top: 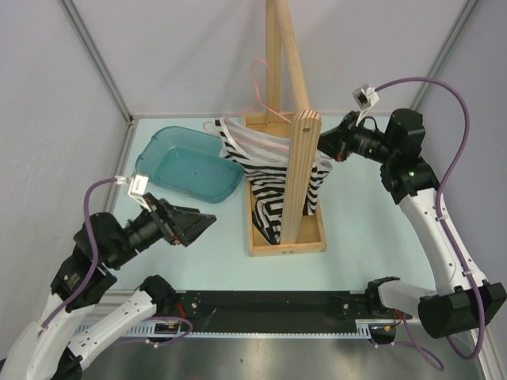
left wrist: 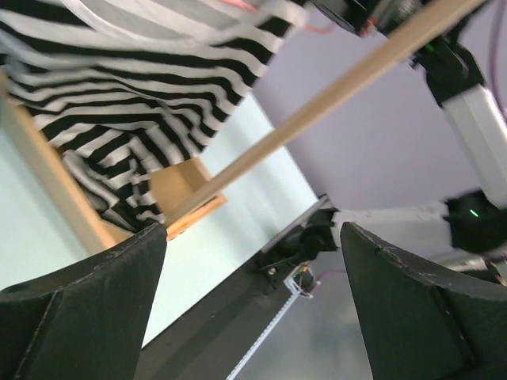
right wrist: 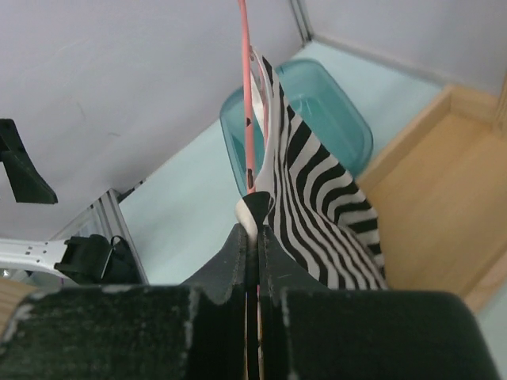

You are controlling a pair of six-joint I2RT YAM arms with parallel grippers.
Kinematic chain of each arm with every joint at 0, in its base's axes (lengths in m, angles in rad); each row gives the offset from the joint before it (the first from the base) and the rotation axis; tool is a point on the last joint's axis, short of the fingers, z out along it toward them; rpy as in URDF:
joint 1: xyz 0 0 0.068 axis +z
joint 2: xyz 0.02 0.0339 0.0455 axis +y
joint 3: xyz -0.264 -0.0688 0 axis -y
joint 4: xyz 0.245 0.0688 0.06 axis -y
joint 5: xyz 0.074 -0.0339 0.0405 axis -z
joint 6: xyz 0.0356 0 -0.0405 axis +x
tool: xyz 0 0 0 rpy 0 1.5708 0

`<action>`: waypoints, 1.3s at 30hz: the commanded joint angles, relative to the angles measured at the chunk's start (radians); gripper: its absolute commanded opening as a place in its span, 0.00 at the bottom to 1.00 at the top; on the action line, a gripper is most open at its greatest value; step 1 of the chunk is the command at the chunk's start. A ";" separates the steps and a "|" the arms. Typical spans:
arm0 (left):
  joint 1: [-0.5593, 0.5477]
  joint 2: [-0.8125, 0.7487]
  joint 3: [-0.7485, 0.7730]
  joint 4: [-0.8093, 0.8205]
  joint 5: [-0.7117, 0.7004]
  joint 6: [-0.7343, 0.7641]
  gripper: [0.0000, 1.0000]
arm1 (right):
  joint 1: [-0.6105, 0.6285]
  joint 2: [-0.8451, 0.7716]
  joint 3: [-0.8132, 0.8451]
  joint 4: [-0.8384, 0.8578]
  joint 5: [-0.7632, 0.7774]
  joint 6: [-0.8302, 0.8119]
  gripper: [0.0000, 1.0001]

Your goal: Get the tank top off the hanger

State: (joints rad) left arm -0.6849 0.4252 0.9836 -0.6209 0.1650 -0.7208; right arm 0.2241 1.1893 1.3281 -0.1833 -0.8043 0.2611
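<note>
The black-and-white striped tank top [top: 268, 170] hangs on the pink wire hanger [top: 260, 83], draped over the upright wooden stand. My right gripper [top: 326, 147] is at the garment's right edge. In the right wrist view its jaws [right wrist: 257, 226] are shut on a pinch of the tank top's edge [right wrist: 317, 206], and the hanger wire [right wrist: 246, 103] runs straight up from between the fingertips. My left gripper [top: 198, 226] is open and empty, high above the table and left of the stand. In its wrist view [left wrist: 253, 229] the tank top [left wrist: 119, 103] hangs well beyond the fingers.
A teal plastic tub [top: 190, 162] sits left of the wooden stand [top: 303, 174]; it also shows in the right wrist view [right wrist: 341, 111]. The stand's tray base [top: 287, 237] is under the garment. Its slanted rod [left wrist: 317, 111] crosses the left wrist view. Grey walls enclose the table.
</note>
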 commanded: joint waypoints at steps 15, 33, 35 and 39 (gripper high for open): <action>0.016 0.590 0.297 0.069 -0.122 0.161 0.81 | -0.095 -0.545 -0.429 -0.093 0.062 0.198 0.00; 0.039 0.866 0.460 0.066 -0.240 0.256 0.63 | -0.098 -0.620 -0.455 -0.113 0.086 0.205 0.00; 0.042 0.905 0.472 0.061 -0.243 0.254 0.62 | -0.098 -0.622 -0.455 -0.111 0.083 0.208 0.00; 0.050 0.935 0.475 0.050 -0.281 0.244 0.55 | -0.100 -0.629 -0.455 -0.108 0.083 0.214 0.00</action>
State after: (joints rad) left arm -0.6476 1.3464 1.4178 -0.5644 -0.0685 -0.4877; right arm 0.1307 0.5804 0.8646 -0.3603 -0.7181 0.4469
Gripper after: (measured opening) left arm 0.573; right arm 0.051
